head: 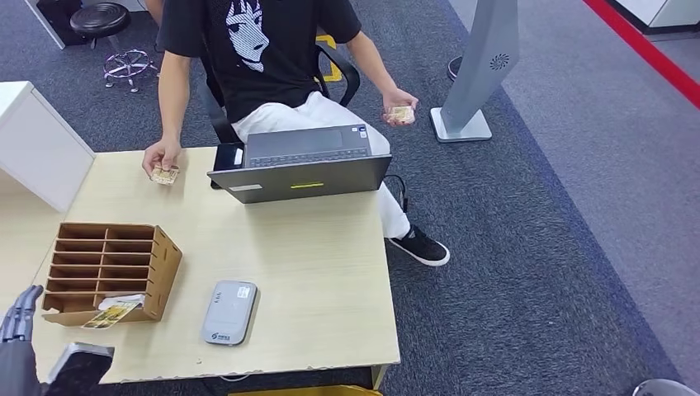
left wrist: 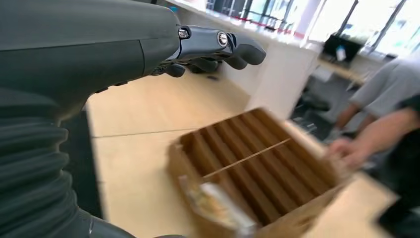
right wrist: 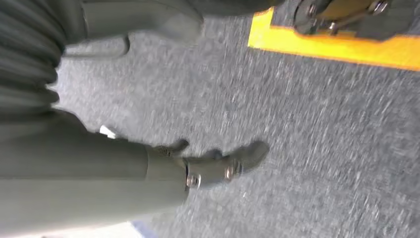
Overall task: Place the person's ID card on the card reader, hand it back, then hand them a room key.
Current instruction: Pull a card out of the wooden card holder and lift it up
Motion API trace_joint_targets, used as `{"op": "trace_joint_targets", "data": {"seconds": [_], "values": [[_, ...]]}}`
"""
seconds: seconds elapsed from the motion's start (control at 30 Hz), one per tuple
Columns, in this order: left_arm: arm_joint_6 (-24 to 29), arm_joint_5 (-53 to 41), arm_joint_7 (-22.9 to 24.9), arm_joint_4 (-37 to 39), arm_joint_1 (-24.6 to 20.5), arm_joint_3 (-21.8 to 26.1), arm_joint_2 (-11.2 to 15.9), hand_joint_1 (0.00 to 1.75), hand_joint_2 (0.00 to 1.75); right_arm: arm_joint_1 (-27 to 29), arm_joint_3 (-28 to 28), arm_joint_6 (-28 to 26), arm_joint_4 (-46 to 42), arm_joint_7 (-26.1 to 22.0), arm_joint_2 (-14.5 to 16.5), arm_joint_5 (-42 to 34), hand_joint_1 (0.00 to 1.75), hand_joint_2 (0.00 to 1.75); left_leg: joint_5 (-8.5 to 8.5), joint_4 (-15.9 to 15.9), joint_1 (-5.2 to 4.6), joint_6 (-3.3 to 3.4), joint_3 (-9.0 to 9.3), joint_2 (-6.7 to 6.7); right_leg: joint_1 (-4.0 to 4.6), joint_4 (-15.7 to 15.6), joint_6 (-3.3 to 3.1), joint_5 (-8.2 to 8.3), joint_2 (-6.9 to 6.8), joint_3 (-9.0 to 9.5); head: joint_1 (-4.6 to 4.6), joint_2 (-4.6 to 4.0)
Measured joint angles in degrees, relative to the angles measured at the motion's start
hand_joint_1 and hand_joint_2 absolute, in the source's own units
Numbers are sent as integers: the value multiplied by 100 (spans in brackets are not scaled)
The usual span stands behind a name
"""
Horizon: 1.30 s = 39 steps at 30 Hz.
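Note:
A person sits behind the table and presses a card (head: 163, 175) onto its far left edge with one hand (head: 161, 155). Their other hand holds a second card (head: 401, 114) off to the side of the table. The grey card reader (head: 229, 312) lies flat near the table's front edge. A cardboard slotted box (head: 107, 266) (left wrist: 257, 168) stands to its left, with a key card (head: 111, 313) (left wrist: 218, 206) poking out of a bottom slot. My left hand (head: 21, 313) (left wrist: 218, 47) hovers empty at the table's front left corner, fingers extended. My right hand (right wrist: 218, 166) hangs empty over the carpet.
An open laptop (head: 301, 169) stands at the table's far edge between me and the person. A white cabinet (head: 37, 144) adjoins the table (head: 314, 264) on the left. A grey kiosk stand (head: 479, 74) rises on the carpet to the right.

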Motion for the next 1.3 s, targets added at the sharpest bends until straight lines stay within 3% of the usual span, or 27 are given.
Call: {"op": "trace_joint_targets", "data": {"seconds": [0.13,0.4,0.93,1.3], "values": [[-253,-500,746,11,351,-1,292,0,175,68,-161,211,-240,124,63,297,0,175,0,-1,1,0,-3,-14,1,1,-1,-4,-12,-1,0,0],[-254,-1463,1298,182,387,10,272,0,175,166,-434,793,-772,203,160,611,0,175,1,-1,-1,3,-3,-17,-4,-1,3,-1,-14,2,1,1],[319,-2553,821,767,-171,342,-322,0,175,239,-805,1098,-1135,87,215,935,0,175,3,-1,-1,4,-3,-24,-3,-1,3,-1,-27,5,2,0],[721,-3129,615,1587,-1159,296,-327,0,175,245,-1004,1380,-1177,-88,220,1052,0,175,10,-1,-2,0,-2,-26,-3,0,-1,4,-30,6,2,0]]}}
